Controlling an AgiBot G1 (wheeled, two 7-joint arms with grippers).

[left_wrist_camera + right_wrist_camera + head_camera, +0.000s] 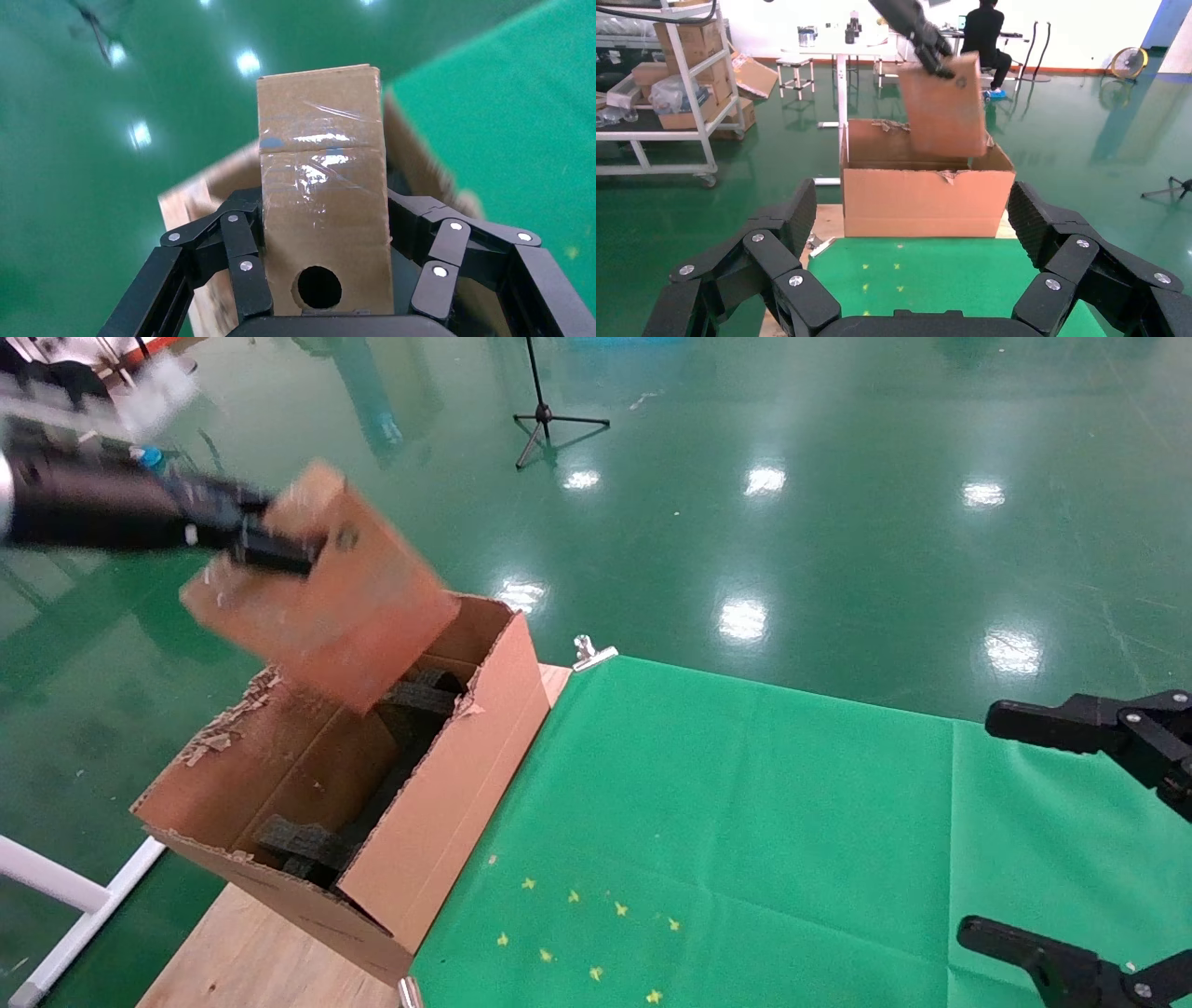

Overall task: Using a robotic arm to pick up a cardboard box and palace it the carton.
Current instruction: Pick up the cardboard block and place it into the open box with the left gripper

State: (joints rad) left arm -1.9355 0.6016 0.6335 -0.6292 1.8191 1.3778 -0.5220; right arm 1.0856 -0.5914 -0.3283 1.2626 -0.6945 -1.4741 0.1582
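The cardboard box [321,593], brown with clear tape and a round hole, hangs tilted over the far end of the carton [447,784]. My left gripper [275,549] is shut on the box's upper end. In the left wrist view the box [323,175] sits between both fingers [242,246] with the carton's rim [204,189] below. The carton is open, with ragged edges and black foam [298,840] inside. My right gripper [978,823] is open and empty over the table's right side. The right wrist view shows the carton [926,200] and the box [944,105] above it.
A green cloth [745,822] with small yellow marks [577,933] covers the table right of the carton. The carton stands on bare wood [242,952] at the table's left edge. A metal clip [589,654] sits at the cloth's far corner. A tripod [545,416] stands on the floor.
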